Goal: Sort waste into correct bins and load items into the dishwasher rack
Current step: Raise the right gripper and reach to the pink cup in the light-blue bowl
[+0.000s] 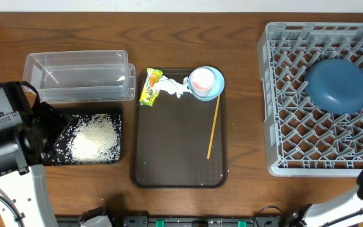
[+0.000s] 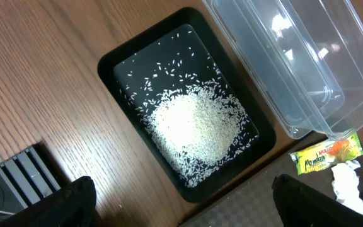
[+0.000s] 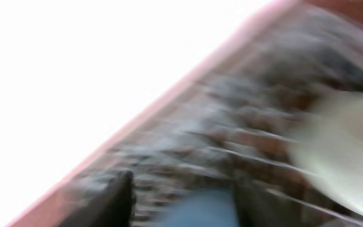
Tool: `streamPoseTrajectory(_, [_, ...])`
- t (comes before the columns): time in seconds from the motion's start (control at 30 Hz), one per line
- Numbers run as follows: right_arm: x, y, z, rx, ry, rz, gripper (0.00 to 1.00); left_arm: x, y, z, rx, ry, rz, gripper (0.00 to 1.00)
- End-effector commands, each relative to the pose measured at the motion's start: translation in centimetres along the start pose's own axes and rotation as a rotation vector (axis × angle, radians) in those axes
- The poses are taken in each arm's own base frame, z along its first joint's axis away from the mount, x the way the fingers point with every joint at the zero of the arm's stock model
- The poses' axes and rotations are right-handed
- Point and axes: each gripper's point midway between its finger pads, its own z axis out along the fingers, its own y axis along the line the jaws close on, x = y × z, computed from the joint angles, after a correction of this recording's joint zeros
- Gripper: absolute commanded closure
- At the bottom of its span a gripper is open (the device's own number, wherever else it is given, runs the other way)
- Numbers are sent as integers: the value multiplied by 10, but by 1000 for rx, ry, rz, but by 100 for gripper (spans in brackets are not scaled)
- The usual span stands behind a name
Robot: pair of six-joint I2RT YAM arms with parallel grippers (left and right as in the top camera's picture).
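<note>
Rice point(image 2: 197, 129) is dumped in the black tray point(image 2: 109, 66), the food-waste bin. Dark blue bowl point(image 1: 336, 85) sits dome-up in the rack point(image 1: 276, 38) to drain. Wrapper point(image 1: 150, 87), tissue point(image 1: 174, 86) and chopstick point(image 1: 213, 129) wait on the brown tray point(image 1: 175, 145). My left hand point(image 2: 191, 202) hangs over the rice, spread wide, empty. Right hand point(image 3: 181, 205) is too blurred to tell, probably over the rack.

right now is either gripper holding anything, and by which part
Nothing in the left gripper, open above the rice; the right gripper is too blurred to tell.
</note>
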Motion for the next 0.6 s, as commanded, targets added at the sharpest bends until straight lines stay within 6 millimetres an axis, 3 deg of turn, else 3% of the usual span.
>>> streamPoseTrajectory(0.0, [17,114,-26,-444,169,110,44,-5,3,-3,-11,-23,-16,8])
streamPoseTrajectory(0.13, [48,197,-17,-643,267,-13,36,-5,2,-3,-10,-23,-16,8])
streamPoseTrajectory(0.23, [96,263,-2,-770,352,-131,13,-5,2,-3,-10,-23,-16,8])
streamPoseTrajectory(0.3, [135,302,11,-808,390,-211,5,-5,3,-3,-11,-23,-16,8])
streamPoseTrajectory(0.43, [214,340,50,-612,425,-302,10,-5,2,-3,-10,-23,-16,8])
streamPoseTrajectory(0.5, [259,339,68,-386,422,-392,24,-5,3,-3,-11,-23,-16,8])
streamPoseTrajectory(0.57, [290,336,74,-206,403,-498,34,-5,2,-3,-10,-23,-16,8])
